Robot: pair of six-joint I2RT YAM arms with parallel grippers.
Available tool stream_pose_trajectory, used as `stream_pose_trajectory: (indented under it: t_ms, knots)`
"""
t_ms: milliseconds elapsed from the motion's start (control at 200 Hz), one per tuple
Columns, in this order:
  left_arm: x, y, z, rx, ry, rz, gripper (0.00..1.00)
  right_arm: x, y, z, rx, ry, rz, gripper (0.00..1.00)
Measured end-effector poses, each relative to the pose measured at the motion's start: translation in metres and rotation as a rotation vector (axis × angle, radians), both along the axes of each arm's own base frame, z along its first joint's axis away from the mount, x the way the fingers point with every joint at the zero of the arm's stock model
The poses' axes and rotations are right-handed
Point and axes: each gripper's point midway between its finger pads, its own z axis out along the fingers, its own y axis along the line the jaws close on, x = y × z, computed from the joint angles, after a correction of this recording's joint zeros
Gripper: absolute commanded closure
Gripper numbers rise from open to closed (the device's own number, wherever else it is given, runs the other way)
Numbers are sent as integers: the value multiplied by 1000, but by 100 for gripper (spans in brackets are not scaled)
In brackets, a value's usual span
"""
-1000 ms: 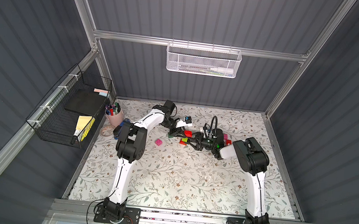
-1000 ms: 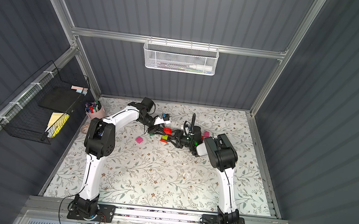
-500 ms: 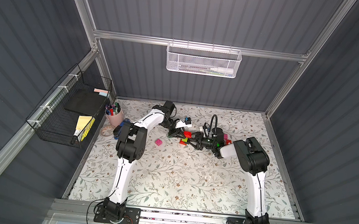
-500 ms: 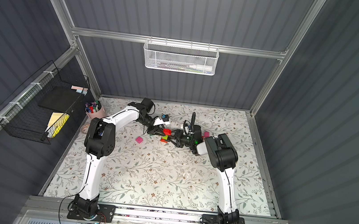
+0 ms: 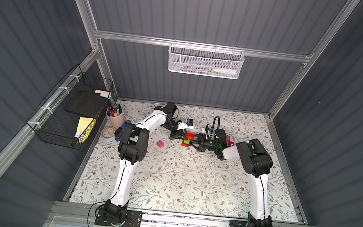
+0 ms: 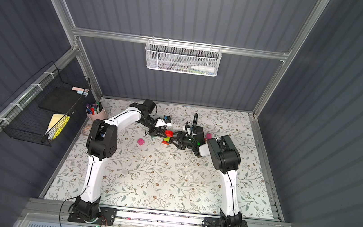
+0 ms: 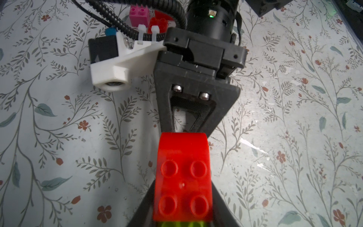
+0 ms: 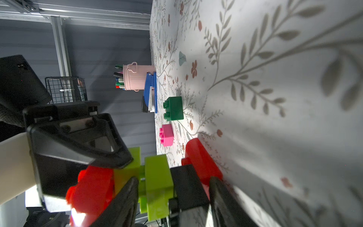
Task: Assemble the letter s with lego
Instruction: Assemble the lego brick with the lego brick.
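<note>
In both top views, shows the arms meeting at the far middle of the floral mat (image 5: 179,184). Has the left gripper (image 5: 184,138) pressed together on a red brick (image 5: 189,135), tip to tip with the right gripper (image 5: 192,143), lime green showing just under the red. Puts a loose pink brick (image 5: 160,144) well apart, nearer the left arm.

From the left wrist, looks along the red brick (image 7: 182,176) between that gripper's fingers, a lime green brick (image 7: 180,224) joined beneath, the right gripper facing it.

From the right wrist, catches the right fingers (image 8: 121,204) part open around a lower stack (image 8: 159,184) (lime green, black, red, joined), the held lime green brick (image 8: 133,157) touching it. Beyond, finds a dark green brick (image 8: 173,108), then a blue stapler (image 8: 150,94) beside a pink cup (image 8: 137,77).
</note>
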Motion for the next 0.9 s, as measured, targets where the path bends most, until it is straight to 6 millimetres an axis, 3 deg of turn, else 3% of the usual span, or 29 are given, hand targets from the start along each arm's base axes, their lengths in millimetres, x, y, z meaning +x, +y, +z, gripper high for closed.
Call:
stream_pose_trajectory:
  t_ms: [901]
  knots:
    - [-7, 3, -2, 1, 1, -46, 73, -3, 2, -1, -10, -12, 48, 42]
